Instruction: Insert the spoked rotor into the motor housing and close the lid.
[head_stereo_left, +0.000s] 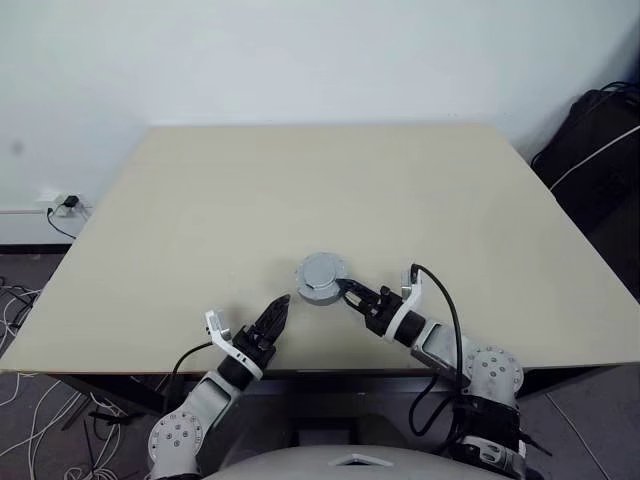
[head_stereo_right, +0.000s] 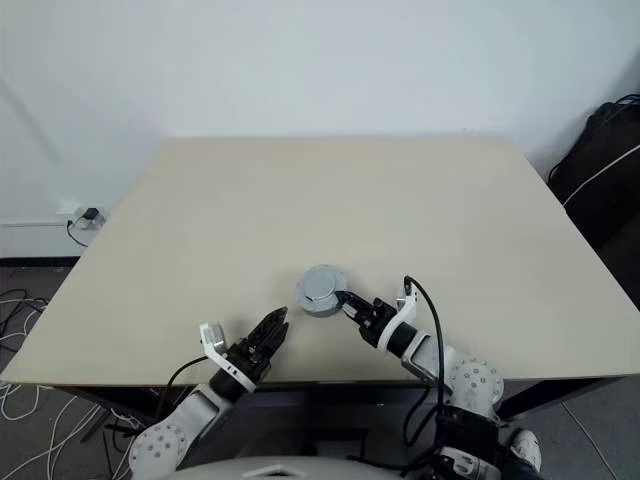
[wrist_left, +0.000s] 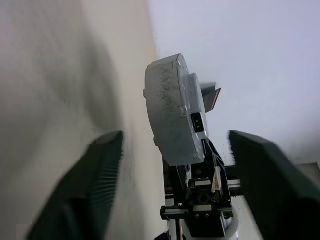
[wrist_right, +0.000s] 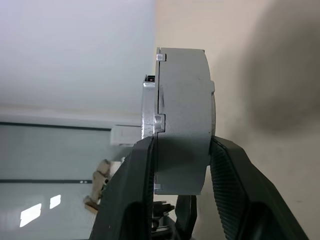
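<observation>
Pale beige tabletop (head_stereo_left: 200, 200) stands against a plain white wall, bare apart from the assembly at its near edge; cables lie on the floor beyond its left side and a dark bag sits off its right side. Right claw (head_stereo_left: 347, 291) pinches the motor housing (head_stereo_left: 322, 277) across its thickness, one finger on each flat face, holding the round grey body raised off the tabletop. From the right wrist view the housing (wrist_right: 182, 120) appears as two stacked grey sections with a seam between them, so the lid (wrist_right: 150, 115) is judged to be already seated; the spoked rotor cannot be seen and is presumably enclosed, though this cannot be confirmed. Left claw (head_stereo_left: 277, 315) is spread wide and holds nothing, standing just short of the housing on the side opposite the right claw; its fingers (wrist_left: 95, 185) frame the housing without touching it. Handling judgement: the unit looks like rigid cast metal, fairly dense for its size, with smooth faces that could slip under a light pinch. Best hold is flat across both faces, as at present, or around the rim clear of the small connector (wrist_left: 198, 121) on its edge. Risk is the lid shifting at the seam if squeezed off-centre.
</observation>
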